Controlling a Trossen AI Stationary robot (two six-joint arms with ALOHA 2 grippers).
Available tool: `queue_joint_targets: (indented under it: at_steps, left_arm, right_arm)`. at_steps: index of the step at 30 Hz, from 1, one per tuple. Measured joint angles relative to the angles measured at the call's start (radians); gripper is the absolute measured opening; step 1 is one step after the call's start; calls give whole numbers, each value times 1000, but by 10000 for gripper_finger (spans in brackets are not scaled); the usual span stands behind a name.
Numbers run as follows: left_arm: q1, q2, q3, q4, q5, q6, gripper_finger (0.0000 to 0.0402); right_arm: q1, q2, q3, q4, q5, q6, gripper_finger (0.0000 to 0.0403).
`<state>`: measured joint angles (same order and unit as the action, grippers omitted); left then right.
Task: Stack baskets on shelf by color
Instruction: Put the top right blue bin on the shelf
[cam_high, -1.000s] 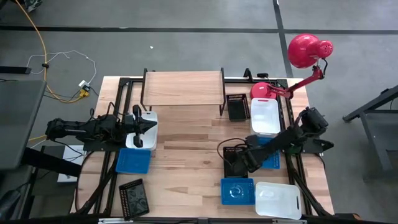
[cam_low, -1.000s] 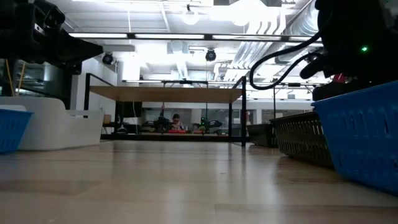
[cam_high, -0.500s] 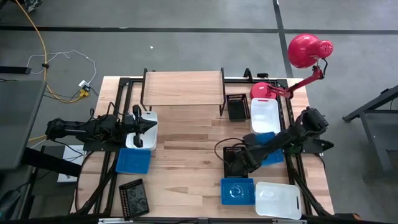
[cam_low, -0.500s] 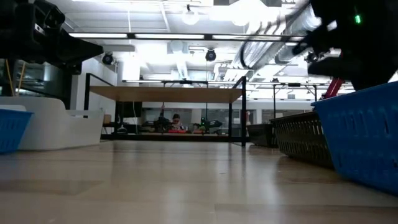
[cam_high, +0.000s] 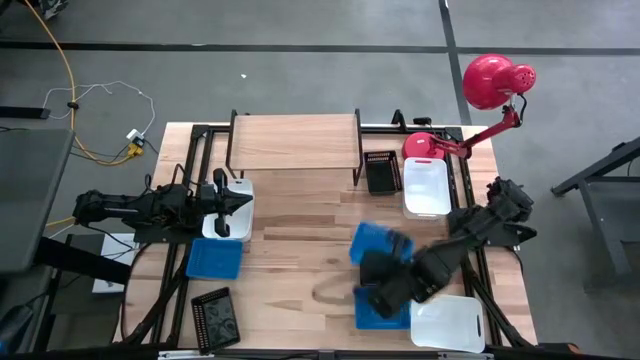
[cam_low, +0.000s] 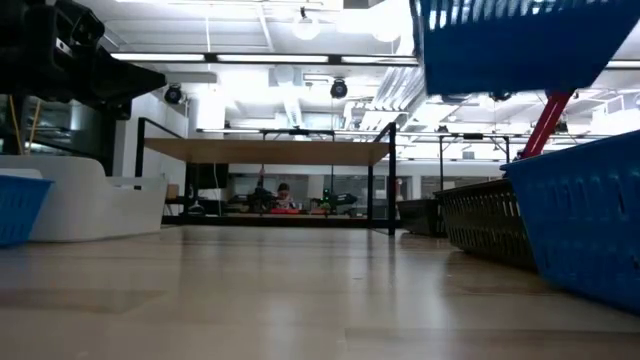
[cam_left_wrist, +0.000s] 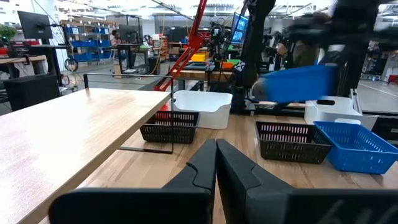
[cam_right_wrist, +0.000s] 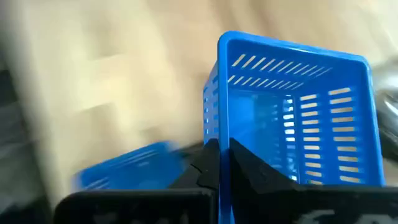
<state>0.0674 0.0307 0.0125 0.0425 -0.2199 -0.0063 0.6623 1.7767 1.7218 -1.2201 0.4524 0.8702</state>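
Observation:
My right gripper (cam_high: 385, 258) is shut on a blue basket (cam_high: 375, 243) and holds it in the air over the table's middle right; the low view shows that basket (cam_low: 515, 40) high above the tabletop. A black basket (cam_left_wrist: 292, 142) and another blue basket (cam_high: 383, 308) rest on their bases on the table below it. The shelf (cam_high: 295, 142) stands at the far edge with its light wood top bare. At the table's left my left gripper (cam_left_wrist: 216, 163) is shut, level, with nothing between its fingers, above a white basket (cam_high: 232, 205). My right gripper pinches one side wall of the blue basket at its rim (cam_right_wrist: 214, 134), with one finger inside the basket and one outside. The fingers (cam_right_wrist: 239, 165) slant down from the table's right. The basket is lifted clear of the table and tilted, its open side turned toward the wrist.
A black basket (cam_high: 381, 172) and a white basket (cam_high: 425, 187) sit right of the shelf, beside a red lamp (cam_high: 495, 82). A white basket (cam_high: 447, 322) lies at the near right. A blue basket (cam_high: 214, 260) and a black basket (cam_high: 215, 318) lie near left.
My right gripper has shut on the blue basket that stood right of the black basket and has risen quickly with it. The wrist has rolled. The basket has left the table, tipped, and swung toward the table's left, over the black basket.

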Motion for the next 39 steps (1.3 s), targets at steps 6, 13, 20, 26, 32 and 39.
queue_joint_targets:
  at_steps: [6, 13, 20, 26, 32, 39]
  left_arm:
    - [0, 0, 0, 0, 0, 1, 1]
    - [0, 0, 0, 0, 0, 1, 1]
    - [0, 0, 0, 0, 0, 0, 1]
    - [0, 0, 0, 0, 0, 0, 1]
    - [0, 0, 0, 0, 0, 0, 1]
    - [0, 0, 0, 0, 0, 0, 1]
  right_arm:
    - [110, 18, -35, 131, -60, -30, 1]
    - [175, 84, -121, 210, -37, 67, 0]
    - [178, 134, -123, 265, -103, 69, 0]
    - [179, 143, -123, 265, -121, 72, 0]
    - [179, 142, -123, 265, -142, 72, 0]
    - [179, 142, -123, 266, -111, 52, 0]
